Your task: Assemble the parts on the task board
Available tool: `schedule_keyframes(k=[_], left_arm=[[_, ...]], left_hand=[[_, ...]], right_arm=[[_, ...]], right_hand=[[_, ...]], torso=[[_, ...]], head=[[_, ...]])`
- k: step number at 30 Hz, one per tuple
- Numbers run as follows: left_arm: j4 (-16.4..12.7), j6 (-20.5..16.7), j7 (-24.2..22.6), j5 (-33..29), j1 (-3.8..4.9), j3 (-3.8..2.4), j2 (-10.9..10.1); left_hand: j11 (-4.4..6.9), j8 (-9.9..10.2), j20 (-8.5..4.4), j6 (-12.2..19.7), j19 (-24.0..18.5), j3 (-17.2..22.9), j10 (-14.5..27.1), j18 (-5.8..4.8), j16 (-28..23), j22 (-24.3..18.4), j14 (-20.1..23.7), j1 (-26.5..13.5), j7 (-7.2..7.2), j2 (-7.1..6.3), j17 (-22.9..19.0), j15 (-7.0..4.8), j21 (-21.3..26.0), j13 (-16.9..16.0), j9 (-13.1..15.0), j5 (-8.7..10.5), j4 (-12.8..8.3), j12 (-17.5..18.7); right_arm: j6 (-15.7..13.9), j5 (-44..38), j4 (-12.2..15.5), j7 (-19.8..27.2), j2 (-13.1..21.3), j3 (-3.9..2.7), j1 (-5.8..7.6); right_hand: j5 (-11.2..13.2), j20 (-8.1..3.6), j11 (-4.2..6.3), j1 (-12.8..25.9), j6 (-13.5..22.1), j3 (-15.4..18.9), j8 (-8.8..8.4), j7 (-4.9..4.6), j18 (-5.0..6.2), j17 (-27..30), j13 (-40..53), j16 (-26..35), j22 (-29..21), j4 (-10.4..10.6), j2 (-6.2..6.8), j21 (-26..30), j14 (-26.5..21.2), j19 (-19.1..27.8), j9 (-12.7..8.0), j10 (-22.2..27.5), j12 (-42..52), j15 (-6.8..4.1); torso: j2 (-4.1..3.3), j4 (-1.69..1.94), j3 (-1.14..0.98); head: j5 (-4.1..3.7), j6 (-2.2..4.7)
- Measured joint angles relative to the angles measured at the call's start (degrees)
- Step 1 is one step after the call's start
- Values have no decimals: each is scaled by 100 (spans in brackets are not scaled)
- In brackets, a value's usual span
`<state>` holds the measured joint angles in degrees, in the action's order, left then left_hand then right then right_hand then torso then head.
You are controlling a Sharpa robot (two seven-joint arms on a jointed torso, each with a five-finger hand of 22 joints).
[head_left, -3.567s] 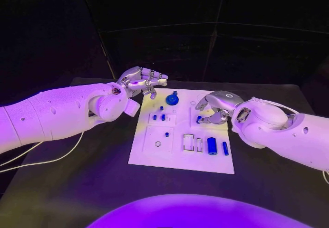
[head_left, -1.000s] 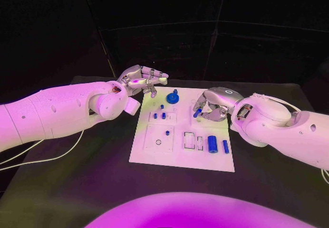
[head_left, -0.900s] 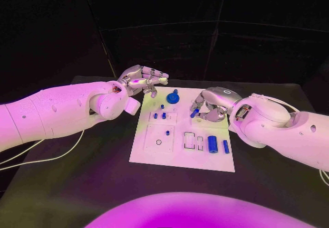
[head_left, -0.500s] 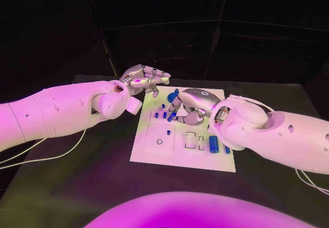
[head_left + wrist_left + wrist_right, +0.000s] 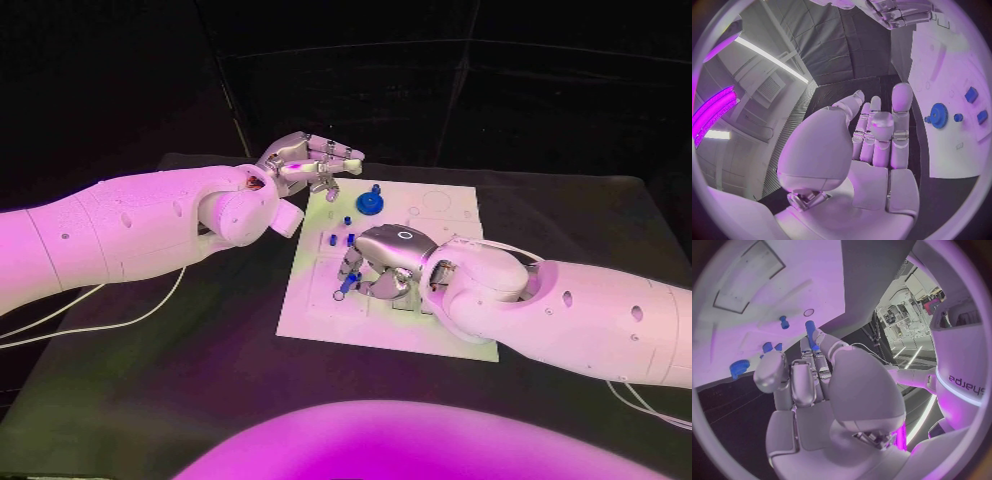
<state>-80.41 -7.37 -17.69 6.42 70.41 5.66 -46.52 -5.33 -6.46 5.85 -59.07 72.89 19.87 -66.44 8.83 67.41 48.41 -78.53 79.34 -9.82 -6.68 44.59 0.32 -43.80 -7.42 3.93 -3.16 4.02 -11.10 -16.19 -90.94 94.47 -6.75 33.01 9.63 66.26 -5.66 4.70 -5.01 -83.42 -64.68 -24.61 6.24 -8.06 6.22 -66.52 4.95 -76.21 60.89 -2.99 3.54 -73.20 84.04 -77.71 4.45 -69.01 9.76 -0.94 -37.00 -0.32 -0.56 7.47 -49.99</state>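
The right hand hangs over the middle of the white task board, a little right of the centre of the head view, its back turned up and its fingers curled downward. It pinches a small blue peg at its fingertips; in the right wrist view the same blue peg stands out past the fingers, close above the board's pale surface. Whether the peg touches the board cannot be told.

The left hand is held above the board's far left corner, in the upper middle of the head view, holding nothing. In the left wrist view its fingers lie side by side, one of them bent inward, the palm bare.

Further up the board from the right hand stands a blue gear, and between the gear and the hand sit two short blue pegs close together. The left wrist view shows the gear toward the right of the frame with small blue pieces just beside it. The right wrist view shows a small blue piece standing alone near the held peg, and the gear at the left of the frame.

The board lies on the black table
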Motion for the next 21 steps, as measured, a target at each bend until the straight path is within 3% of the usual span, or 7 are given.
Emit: schedule_keyframes(k=[8, 21], left_arm=[[17, 0, -1, 0, 1, 0, 7], [22, 0, -1, 0, 1, -1, 18]], left_hand=[[0, 0, 0, 0, 0, 0, 0, 0, 0, 0, 0, 0, 0, 0, 0, 0, 0, 0, 0, 0, 0, 0], [0, 0, 0, 0, 0, 0, 0, -1, 0, 1, 0, 0, 0, 0, 0, 0, 0, 1, 0, 0, 0, 0]], right_arm=[[67, -172, -167, 11, -155, 41, -37], [125, -374, -306, 0, -303, 49, -144]], right_hand=[[1, 0, 0, 14, 5, 1, -10, 4, 0, 0, 6, 0, -15, 0, 15, 0, 0, 0, 3, 0, -2, 0], [1, 0, 1, 76, 7, 2, -16, 5, 0, 8, 5, 0, -15, -1, 30, 0, 0, 0, 3, 0, -12, 0]], torso=[[4, 0, -1], [4, -5, -2]], head=[[25, -1], [49, -2]])
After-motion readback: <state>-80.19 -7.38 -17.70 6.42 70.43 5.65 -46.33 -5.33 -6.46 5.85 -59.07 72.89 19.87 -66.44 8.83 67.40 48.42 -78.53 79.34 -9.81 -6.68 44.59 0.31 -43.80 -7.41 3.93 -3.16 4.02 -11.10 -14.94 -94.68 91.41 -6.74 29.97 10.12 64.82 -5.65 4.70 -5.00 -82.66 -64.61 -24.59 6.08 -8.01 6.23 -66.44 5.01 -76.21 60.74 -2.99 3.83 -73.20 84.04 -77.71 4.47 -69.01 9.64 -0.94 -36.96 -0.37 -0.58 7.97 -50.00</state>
